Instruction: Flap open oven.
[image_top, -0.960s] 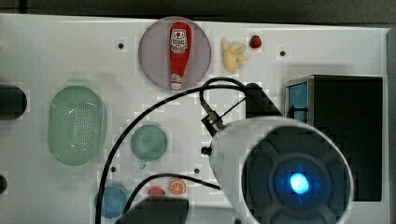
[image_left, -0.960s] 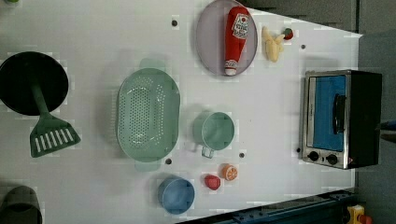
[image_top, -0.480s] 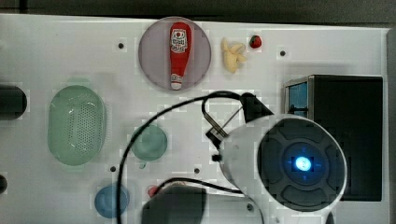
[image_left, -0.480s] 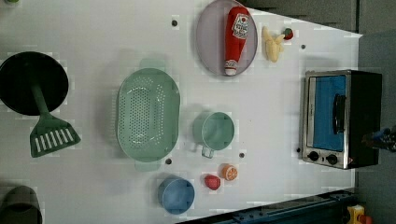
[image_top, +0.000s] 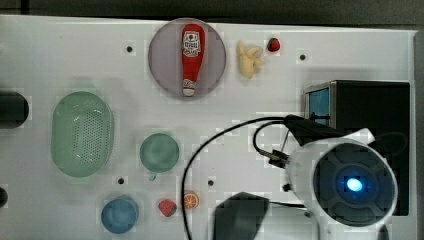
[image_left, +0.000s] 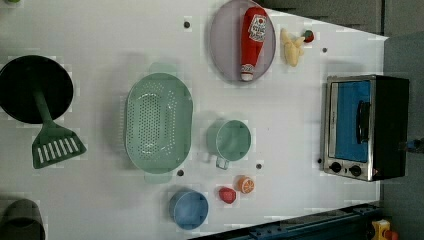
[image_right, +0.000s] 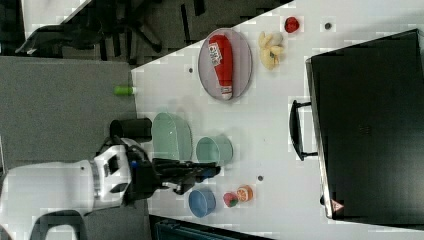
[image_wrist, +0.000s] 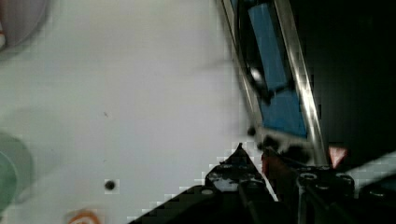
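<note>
Still-shut oven, blue-tinted glass door.

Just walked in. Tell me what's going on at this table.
A robot arm is working toward the oven at the left view's right end of the white table. Its glass door looks shut, the bar handle untouched. The gripper hangs near the oven, apart from the green cup, holding nothing, fingers close together. A ketchup bottle lies on the plate; the colander, blue bowl and toy fruit sit undisturbed.
</note>
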